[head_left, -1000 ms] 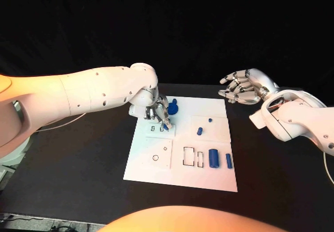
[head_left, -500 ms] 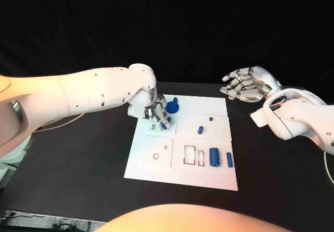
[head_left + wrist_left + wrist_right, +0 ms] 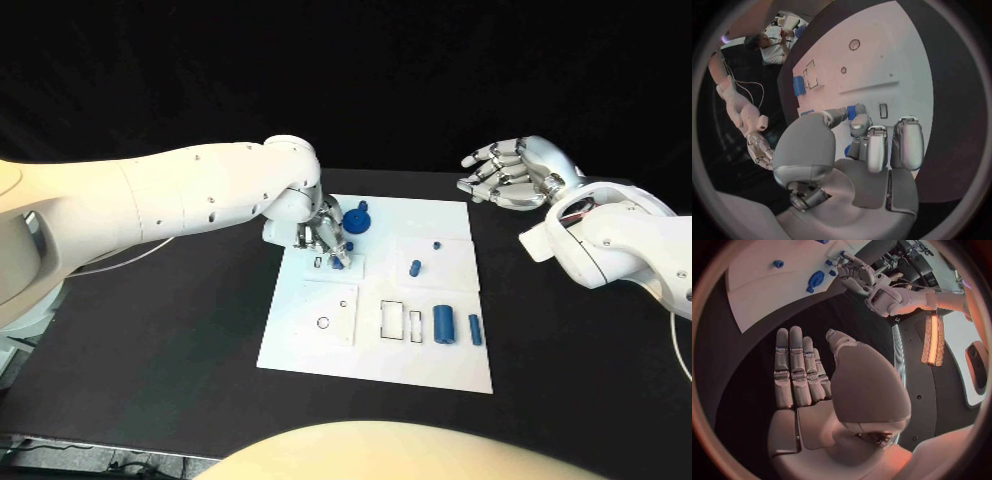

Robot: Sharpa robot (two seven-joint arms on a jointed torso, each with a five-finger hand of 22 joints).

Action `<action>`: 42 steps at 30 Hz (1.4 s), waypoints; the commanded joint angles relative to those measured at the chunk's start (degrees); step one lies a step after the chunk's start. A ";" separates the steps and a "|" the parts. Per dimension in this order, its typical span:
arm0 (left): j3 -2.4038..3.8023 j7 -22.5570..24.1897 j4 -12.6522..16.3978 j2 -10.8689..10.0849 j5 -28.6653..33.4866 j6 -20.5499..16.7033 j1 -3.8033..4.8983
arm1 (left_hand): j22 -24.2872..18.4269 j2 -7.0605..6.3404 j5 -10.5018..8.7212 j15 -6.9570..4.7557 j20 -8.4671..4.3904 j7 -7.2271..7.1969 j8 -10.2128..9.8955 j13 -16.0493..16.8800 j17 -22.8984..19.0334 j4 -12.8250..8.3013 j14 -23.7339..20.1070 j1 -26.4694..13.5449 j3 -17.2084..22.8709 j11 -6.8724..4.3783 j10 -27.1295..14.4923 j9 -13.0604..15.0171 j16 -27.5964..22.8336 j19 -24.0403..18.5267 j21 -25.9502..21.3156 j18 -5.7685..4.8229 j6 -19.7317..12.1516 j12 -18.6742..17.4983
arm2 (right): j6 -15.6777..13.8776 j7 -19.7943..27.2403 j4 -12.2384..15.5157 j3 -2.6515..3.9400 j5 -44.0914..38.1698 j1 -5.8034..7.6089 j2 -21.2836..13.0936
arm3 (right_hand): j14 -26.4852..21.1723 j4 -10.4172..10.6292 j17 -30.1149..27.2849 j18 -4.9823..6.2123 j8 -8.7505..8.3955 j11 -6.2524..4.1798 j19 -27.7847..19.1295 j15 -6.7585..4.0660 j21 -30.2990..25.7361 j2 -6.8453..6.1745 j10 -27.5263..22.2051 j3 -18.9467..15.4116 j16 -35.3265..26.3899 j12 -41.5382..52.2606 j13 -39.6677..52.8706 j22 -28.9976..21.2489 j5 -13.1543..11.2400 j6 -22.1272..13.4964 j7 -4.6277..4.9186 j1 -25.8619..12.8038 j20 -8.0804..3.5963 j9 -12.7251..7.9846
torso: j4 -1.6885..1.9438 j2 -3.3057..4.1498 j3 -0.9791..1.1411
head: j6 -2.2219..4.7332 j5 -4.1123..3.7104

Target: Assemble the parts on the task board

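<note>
Left hand (image 3: 325,236) pinches small blue part (image 3: 340,262) at its fingertips over task board (image 3: 372,350); right hand (image 3: 508,176) spread, holding nothing, beyond board's far corner.

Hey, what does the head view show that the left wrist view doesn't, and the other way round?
Head view alone: the whole task board at once, with the small blue peg near its middle and the thin blue bar beside the blue cylinder. Left wrist view alone: the inside of the left hand, fingers closed around a blue part. Both share: the left hand, the task board, the right hand.
</note>
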 commanded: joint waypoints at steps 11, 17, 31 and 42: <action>0.01 0.01 -0.04 -0.05 -1.38 -0.67 -0.92 | 3.59 0.20 0.38 0.14 0.11 -0.10 0.25 -0.02 15.09 -11.89 5.96 -0.47 12.24 -0.01 0.30 0.13 0.36 0.37 0.35 0.28 0.38 0.23 | 2.27 -0.36 -0.14 0.01 0.22 -0.02 -0.07 | -0.95 -0.07 -0.56 0.52 0.08 0.90 -0.66 0.57 -1.15 -0.59 -0.65 0.10 -1.42 -0.67 -1.05 -0.98 0.16 -0.70 1.29 -0.30 0.36 -0.21 | 0.06 0.00 0.00 | 0.01 -0.02; 0.02 0.04 0.05 -0.39 -2.25 -1.33 -1.01 | 3.57 0.19 0.38 0.14 0.11 -0.10 0.25 -0.01 15.09 -11.94 5.96 -0.52 12.30 -0.01 0.31 0.15 0.36 0.35 0.33 0.28 0.39 0.24 | 2.48 -0.46 -0.19 0.01 0.19 -0.02 -0.11 | -0.91 -0.07 -0.57 0.53 0.10 0.90 -0.65 0.57 -1.17 -0.55 -0.61 0.10 -1.44 -0.65 -1.08 -1.02 0.16 -0.69 1.29 -0.31 0.37 -0.21 | 0.02 0.01 -0.07 | 0.06 0.04; 0.14 0.20 0.86 -1.38 -1.99 -4.16 -1.04 | 4.04 0.03 0.61 0.07 0.06 -0.20 0.44 0.21 15.09 -12.66 5.96 -1.08 13.18 -0.10 0.63 0.36 0.36 0.69 0.61 0.18 0.65 0.46 | 2.94 -0.58 -0.31 0.01 0.16 -0.02 -0.02 | -0.67 -0.06 -0.58 0.59 0.19 0.85 -0.51 0.52 -1.20 -0.50 -0.40 0.06 -1.49 -0.54 -1.20 -1.15 0.16 -0.57 1.24 -0.35 0.38 -0.19 | -0.09 0.02 -0.04 | -0.17 -0.10; 0.24 0.25 1.51 -2.24 -2.61 -5.42 -0.99 | 4.31 -0.09 0.74 0.03 0.02 -0.24 0.52 0.26 15.09 -13.02 5.96 -1.37 13.65 -0.16 0.78 0.45 0.36 0.89 0.77 0.11 0.79 0.54 | 3.37 -0.94 -0.23 0.01 0.06 -0.02 -0.13 | -0.54 0.00 -0.60 0.61 0.24 0.83 -0.41 0.51 -1.23 -0.49 -0.31 -0.03 -1.54 -0.49 -1.30 -1.24 0.15 -0.53 1.23 -0.49 0.39 -0.19 | 0.07 0.01 -0.02 | -0.41 -0.18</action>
